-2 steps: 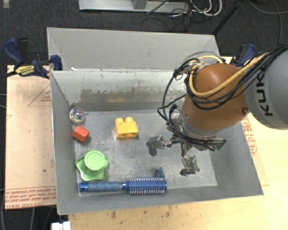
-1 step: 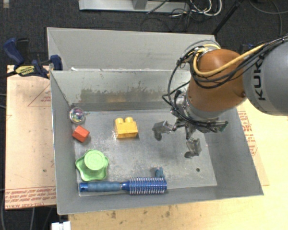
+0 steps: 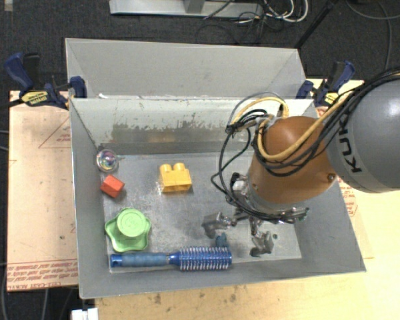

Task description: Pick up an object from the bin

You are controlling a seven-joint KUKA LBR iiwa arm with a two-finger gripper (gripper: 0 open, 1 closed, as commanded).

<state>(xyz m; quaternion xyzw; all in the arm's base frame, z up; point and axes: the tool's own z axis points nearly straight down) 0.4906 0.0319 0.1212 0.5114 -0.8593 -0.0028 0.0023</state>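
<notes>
Gripper (image 3: 240,235) is hanging low over the bin floor in the lower right of the frame. I am seeing its grey metal parts poking out from under the smooth, rounded orange cover (image 3: 290,165) on the wrist. From this angle I cannot tell whether it is spread or pressed together. Black and pale yellow cables (image 3: 253,122) are looping over the top of the cover, and the arm's glossy grey link (image 3: 380,135) is reaching in from the right edge.

The thing lying nearest is a blue plastic hairbrush (image 3: 180,259), stretched flat along the bottom of the bin. Its bristled head is just below and left of the gripper, and its slim handle is pointing toward the lower left.

Further left, a green plastic piece (image 3: 128,230) with a lobed rim and a round raised centre is sitting just above the brush handle. A small red block (image 3: 112,187) is resting above it. Beside the block, at the upper left of the floor, I am looking at a clear, glassy ball (image 3: 107,159). A yellow studded toy brick (image 3: 175,177) is sitting near the middle, well apart from the gripper. The bin (image 3: 187,122) is dull grey sheet metal with sloping walls and a scuffed floor.
</notes>
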